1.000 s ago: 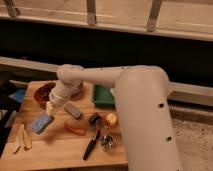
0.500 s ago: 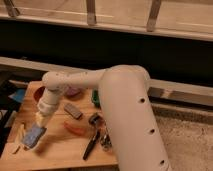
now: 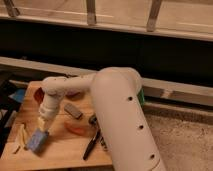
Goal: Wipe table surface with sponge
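Camera view is looking down over my arm (image 3: pixel 120 115), which is filling the middle and right of the frame, white and bulky. My forearm is reaching left across the wooden worktop (image 3: pixel 60 152) and bending down toward its front-left part. My claw (image 3: pixel 43 126) is pointing down at the sponge (image 3: pixel 38 140) and is touching its top. The claw is closed on the sponge and is gripping it.

Sponge is blue and is held in my claw above the worktop near the front-left corner, tilted a bit. Just left of it, pale yellow strips (image 3: pixel 20 138) are lying on the wood, apart from the sponge. A small dark grey block (image 3: pixel 73 110) is sitting on the worktop right of my wrist. An orange-red item (image 3: pixel 76 128) is lying in front of that block, near the worktop middle. A dark long-handled tool (image 3: pixel 92 143) is lying diagonally next to my arm, partly hidden by it. A reddish bowl-like thing (image 3: pixel 39 94) is showing behind my forearm, mostly hidden. A green thing (image 3: pixel 141 95) is peeking out behind my upper arm. A dark wall and a railing (image 3: pixel 90 12) are running along the back.
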Action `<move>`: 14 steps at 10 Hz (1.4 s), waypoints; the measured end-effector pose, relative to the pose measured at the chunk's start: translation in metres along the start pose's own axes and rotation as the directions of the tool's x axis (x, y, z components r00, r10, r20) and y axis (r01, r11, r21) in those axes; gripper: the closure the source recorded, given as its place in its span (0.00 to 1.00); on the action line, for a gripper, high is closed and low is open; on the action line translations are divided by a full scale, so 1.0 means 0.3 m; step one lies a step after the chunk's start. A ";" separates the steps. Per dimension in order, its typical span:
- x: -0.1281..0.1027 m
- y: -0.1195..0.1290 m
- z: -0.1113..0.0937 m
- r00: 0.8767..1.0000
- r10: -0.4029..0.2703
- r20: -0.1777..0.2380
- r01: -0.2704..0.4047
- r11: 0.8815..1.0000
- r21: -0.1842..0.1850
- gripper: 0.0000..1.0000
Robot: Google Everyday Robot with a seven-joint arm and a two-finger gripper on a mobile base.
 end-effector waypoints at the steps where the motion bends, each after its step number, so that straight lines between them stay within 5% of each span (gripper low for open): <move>1: 0.006 -0.034 -0.010 1.000 0.020 -0.001 -0.020 1.000 0.013 1.00; 7: -0.040 -0.136 -0.124 0.996 0.071 0.059 -0.076 0.994 0.083 1.00; 11: -0.130 -0.057 -0.084 0.997 0.022 0.070 -0.026 0.998 0.059 1.00; 14: -0.044 -0.076 -0.086 0.998 0.043 0.054 -0.045 0.998 0.045 1.00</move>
